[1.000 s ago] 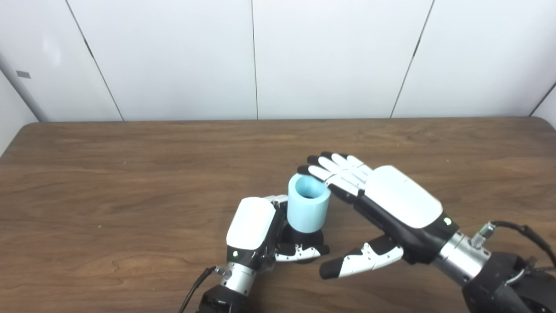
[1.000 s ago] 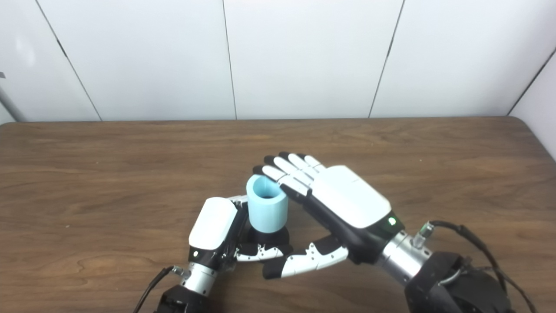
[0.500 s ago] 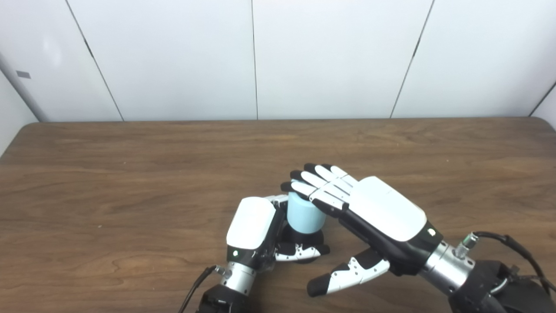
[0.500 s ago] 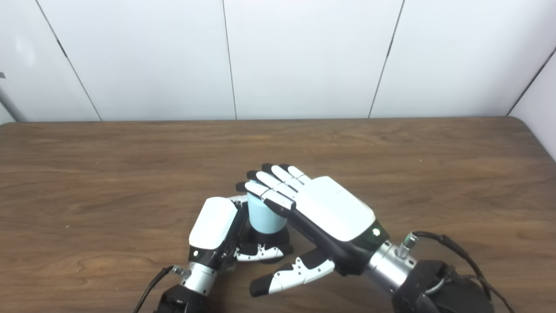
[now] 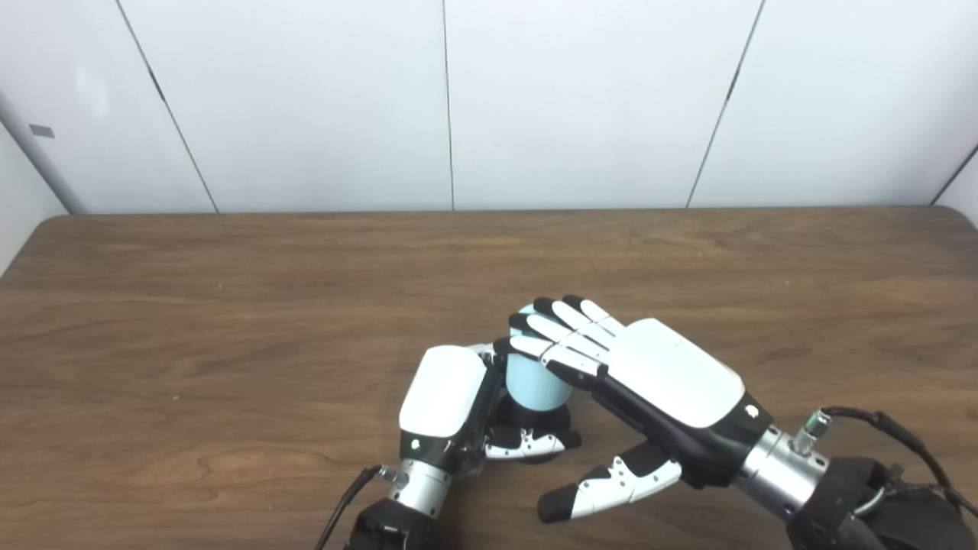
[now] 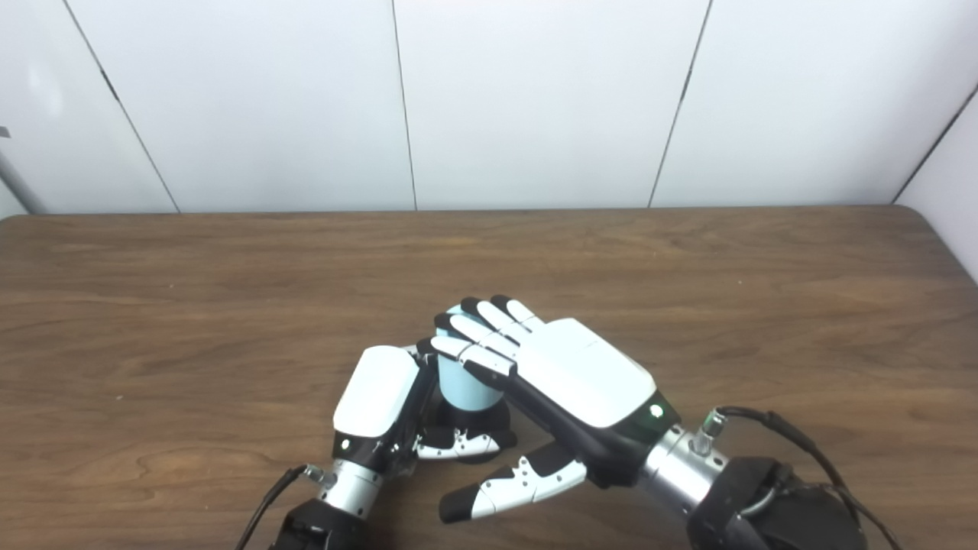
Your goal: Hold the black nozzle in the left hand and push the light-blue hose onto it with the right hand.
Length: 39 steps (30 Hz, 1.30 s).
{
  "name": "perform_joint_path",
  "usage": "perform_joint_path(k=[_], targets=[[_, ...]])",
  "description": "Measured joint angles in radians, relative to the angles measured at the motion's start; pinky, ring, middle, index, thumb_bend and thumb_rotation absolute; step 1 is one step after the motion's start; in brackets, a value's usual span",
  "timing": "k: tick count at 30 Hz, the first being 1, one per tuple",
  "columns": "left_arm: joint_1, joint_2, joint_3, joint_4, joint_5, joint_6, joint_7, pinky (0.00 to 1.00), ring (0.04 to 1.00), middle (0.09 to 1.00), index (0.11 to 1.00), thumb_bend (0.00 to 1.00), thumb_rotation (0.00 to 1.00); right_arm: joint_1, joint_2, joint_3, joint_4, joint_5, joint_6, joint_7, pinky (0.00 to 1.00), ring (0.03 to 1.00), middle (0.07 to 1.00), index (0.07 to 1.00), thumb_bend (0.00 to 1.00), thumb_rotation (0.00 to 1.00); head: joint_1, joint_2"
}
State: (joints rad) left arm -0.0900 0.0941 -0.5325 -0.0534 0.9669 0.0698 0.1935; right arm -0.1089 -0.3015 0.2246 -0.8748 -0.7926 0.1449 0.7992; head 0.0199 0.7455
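Two hands meet on the counter (image 5: 229, 305); the left hand (image 5: 447, 405) holds the nozzle (image 5: 539, 420); the right hand (image 5: 649, 374) lies flat, fingers (image 5: 561, 344) apart, on the upright hose (image 5: 535, 382).

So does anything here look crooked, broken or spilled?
Nothing stands out. The short light-blue cylindrical hose stands upright on the black nozzle, which the left hand grips on the brown wooden table. The right hand lies flat across the hose's top, fingers straight.
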Motion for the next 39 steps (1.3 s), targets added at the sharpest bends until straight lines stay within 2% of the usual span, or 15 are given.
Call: perform_joint_path(k=[13,28,39], targets=[[0.001,-0.001,0.0,-0.003,0.002,0.0,-0.008,0.37,0.472,0.468,0.487,0.48,0.0,0.017,-0.002,-0.002,0.027,0.018,-0.022,-0.05,0.99,0.985,0.91,0.86,0.73,1.0,-0.002,0.009],[0.003,-0.002,0.001,-0.009,0.007,0.001,-0.014,0.36,0.464,0.456,0.49,0.48,0.0,0.031,-0.006,-0.001,0.039,0.048,-0.022,-0.071,0.95,0.957,0.904,0.86,0.73,1.0,-0.005,0.017],[0.003,-0.006,0.004,-0.01,0.007,0.001,-0.019,0.36,0.465,0.444,0.495,0.48,0.0,0.04,-0.01,0.033,0.069,0.039,-0.035,-0.124,0.94,0.948,0.904,0.875,0.72,1.0,-0.009,0.018]])
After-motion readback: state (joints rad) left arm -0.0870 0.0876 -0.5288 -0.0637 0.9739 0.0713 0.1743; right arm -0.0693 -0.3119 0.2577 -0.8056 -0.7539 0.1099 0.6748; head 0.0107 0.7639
